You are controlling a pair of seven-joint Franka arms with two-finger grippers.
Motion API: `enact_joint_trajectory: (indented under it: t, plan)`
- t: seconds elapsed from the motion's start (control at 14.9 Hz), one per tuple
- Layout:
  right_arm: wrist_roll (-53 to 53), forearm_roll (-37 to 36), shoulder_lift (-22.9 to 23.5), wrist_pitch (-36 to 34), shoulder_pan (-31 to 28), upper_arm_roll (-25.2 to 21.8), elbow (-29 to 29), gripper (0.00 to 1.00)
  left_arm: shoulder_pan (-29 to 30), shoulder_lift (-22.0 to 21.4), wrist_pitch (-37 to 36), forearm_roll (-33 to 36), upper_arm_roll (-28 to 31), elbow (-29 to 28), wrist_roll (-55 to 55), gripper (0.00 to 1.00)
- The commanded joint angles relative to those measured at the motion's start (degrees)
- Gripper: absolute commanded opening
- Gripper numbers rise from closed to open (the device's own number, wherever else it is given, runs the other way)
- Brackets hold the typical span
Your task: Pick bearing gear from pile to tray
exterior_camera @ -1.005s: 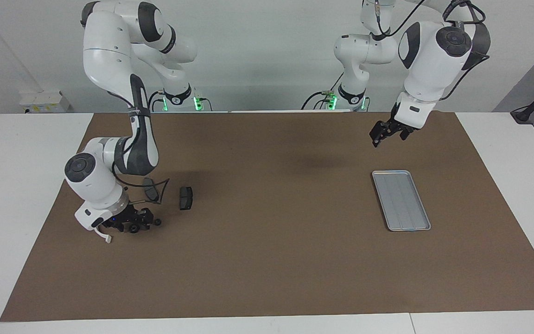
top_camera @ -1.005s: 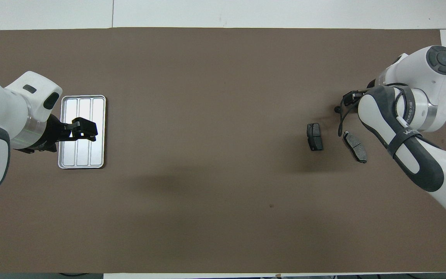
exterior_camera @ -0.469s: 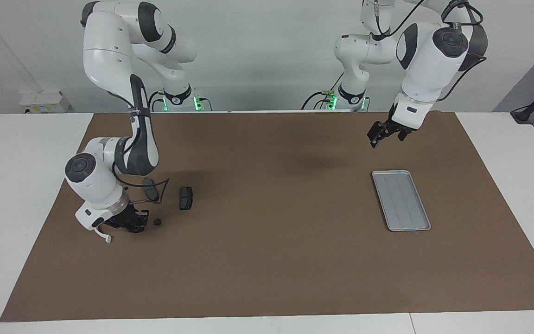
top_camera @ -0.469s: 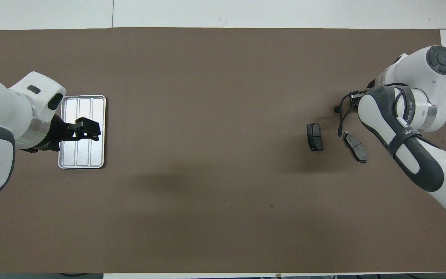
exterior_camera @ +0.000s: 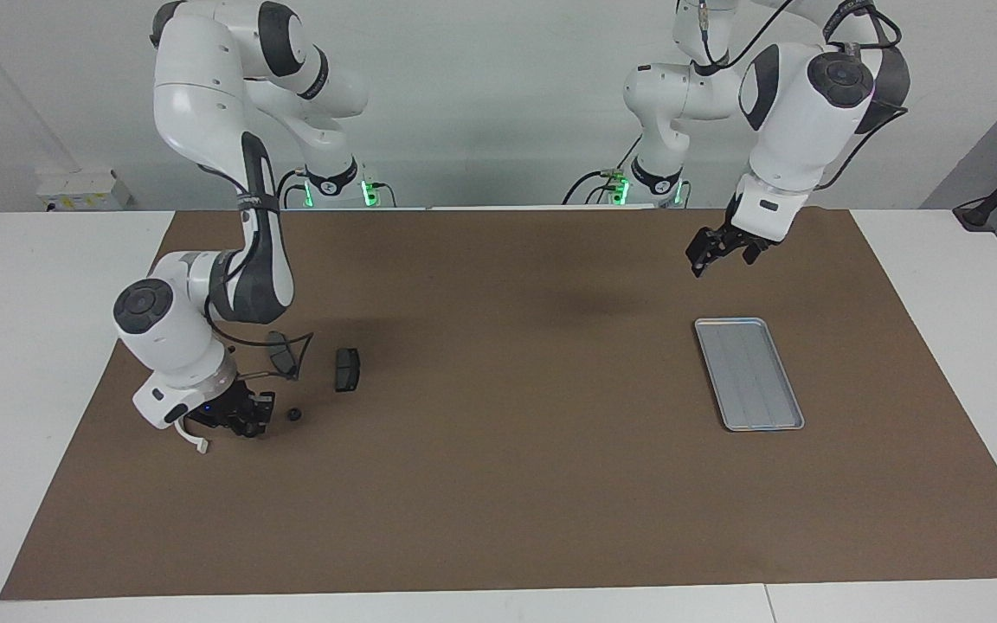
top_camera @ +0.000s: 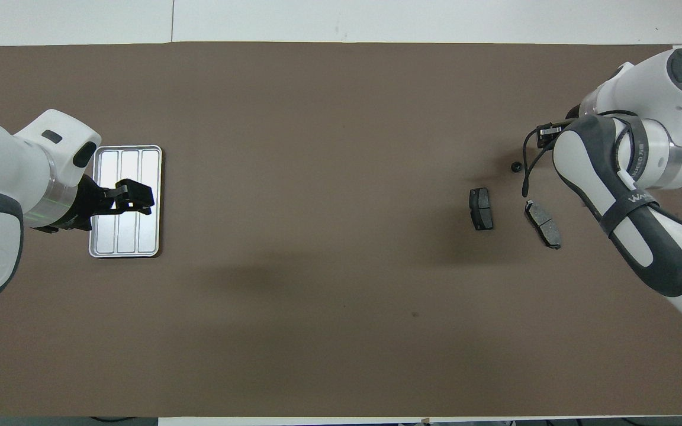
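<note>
Facing view: a brown mat (exterior_camera: 498, 484) covers the white desk (exterior_camera: 31, 346). Toward the right arm's end lies the pile: 2 dark grey brake-pad-shaped plates, 1 (exterior_camera: 347, 369) lying clear and the other (exterior_camera: 282, 353) just beside it, partly crossed by the arm's black cable. Farther from the robots than the plates, 1 tiny black round piece (exterior_camera: 293, 414) rests on the mat. The right hand (exterior_camera: 249, 422) is well above the mat just beside that piece and apart from it. This hand is pinching something, but I cannot tell what. A white curved plastic piece (exterior_camera: 190, 441) shows at the wrist's edge. Toward the left arm's end lies the flat rectangular silver-grey metal tray (exterior_camera: 749, 374), with nothing in it. The left hand (exterior_camera: 710, 255) hangs in the air, spread and holding nothing.

Overhead view: the tray (top_camera: 128, 236) shows 3 lengthwise panels, and the left hand (top_camera: 134, 198) is over it, covering part of it. Well apart, at the right arm's end, the 2 plates (top_camera: 481, 208) (top_camera: 543, 223) lie side by side. The black round piece (top_camera: 516, 167) sits farther from the robots than they do. The right hand is hidden under its own arm.
</note>
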Motion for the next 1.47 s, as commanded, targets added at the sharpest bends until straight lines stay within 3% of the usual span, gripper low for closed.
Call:
enact_joint_trajectory:
  t: [0.0,0.4,0.8,1.41]
  plan:
    - [10.3,-1.5,1.3,-7.1,8.1,-0.3,5.5,0.00,-0.7,-1.5,2.1,-0.6,0.6,-2.6,-1.0,1.00]
    - [32.8,-1.0,1.4,-3.0,25.0,0.1,3.8,0.00,-0.8,-1.5,3.0,-0.6,0.6,-3.3,-2.4,1.00]
    - [37.5,-0.9,1.9,11.1,28.6,0.4,-7.9,0.00,-1.0,-1.6,3.1,-0.8,0.6,-3.5,-2.7,1.00]
    - [38.6,-0.9,4.4,22.8,29.9,0.5,-15.6,0.00,-2.0,-1.2,5.6,-1.4,0.6,-4.9,-4.4,1.00]
